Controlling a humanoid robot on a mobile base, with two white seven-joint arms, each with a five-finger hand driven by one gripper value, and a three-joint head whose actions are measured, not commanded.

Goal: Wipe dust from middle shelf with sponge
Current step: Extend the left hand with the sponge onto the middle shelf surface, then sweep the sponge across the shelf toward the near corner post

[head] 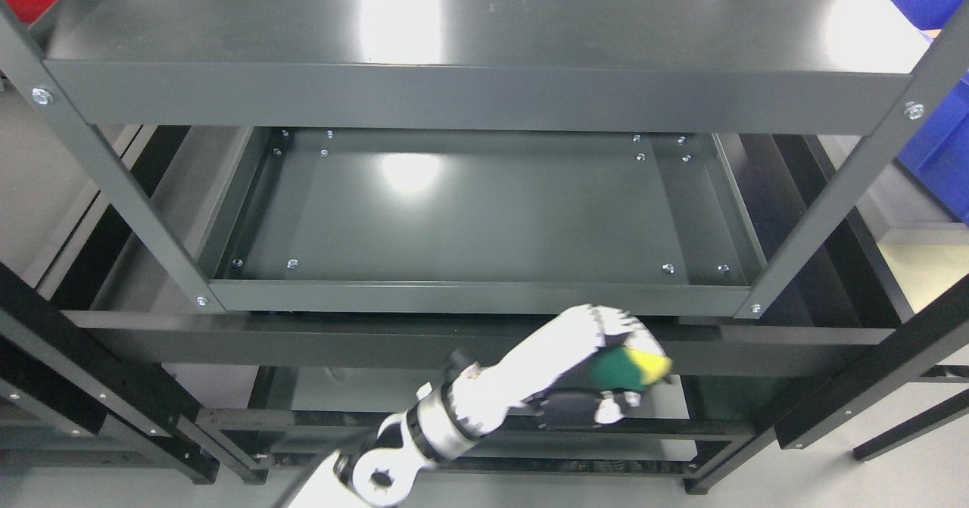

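Gripping a green-and-yellow scouring sponge (pixel 630 367), our left hand (pixel 606 364) hangs just below and in front of the dark grey metal shelving unit's middle shelf (pixel 484 296), its white segmented fingers (pixel 617 325) curled over the top of the sponge and a thumb tucked beneath. We hold it this way, we judge, so the pad stays pinned between fingers and palm while its yellow corner juts out to the right, free to meet a surface.

Our arm comes in from the lower left of the head view and slants up toward the shelf's front lip, stopping under the right half of that lip without touching it, as far as we can tell. The sponge is therefore not yet on the tray; it sits lower than the rim, against the backdrop of a darker crossbar (pixel 469 338) beneath.

Above, the glossy top shelf (pixel 484 91) overhangs the middle one, leaving a shallow slot between the two. That, in our judgement, explains the low, forward approach: the hand has to rise over the raised front lip and slide in under the top panel rather than drop from above.

The middle shelf itself is a shallow tray with upturned edges and small bolts near its corners. Any dust is too fine for us to make out.

Blue plastic bins (pixel 939 152) stand at the right edge. Our right arm does not show.
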